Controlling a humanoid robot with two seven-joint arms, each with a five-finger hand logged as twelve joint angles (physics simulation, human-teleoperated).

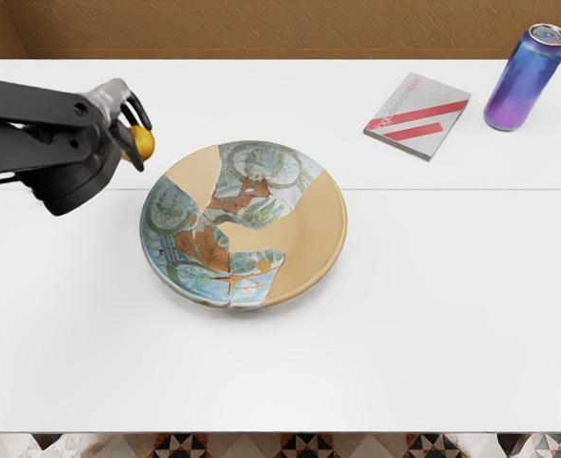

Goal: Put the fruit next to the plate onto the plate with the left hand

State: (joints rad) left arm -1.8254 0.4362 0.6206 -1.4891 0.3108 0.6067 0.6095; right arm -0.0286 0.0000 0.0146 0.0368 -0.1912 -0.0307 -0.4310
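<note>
A small orange fruit (144,142) sits just left of the plate's upper-left rim. My left hand (128,129) comes in from the left edge and its dark fingers are curled around the fruit, which shows only partly between them. The plate (321,205) is a wide tan dish with a blue, green and orange painted pattern, lying in the middle of the white table. The fruit is level with the plate's rim and still outside it. Whether the fruit rests on the table or is lifted I cannot tell.
A grey booklet with red stripes (417,115) lies at the back right. A purple-blue drink can (526,78) stands upright at the far right corner. The table's front edge runs along the bottom of the view.
</note>
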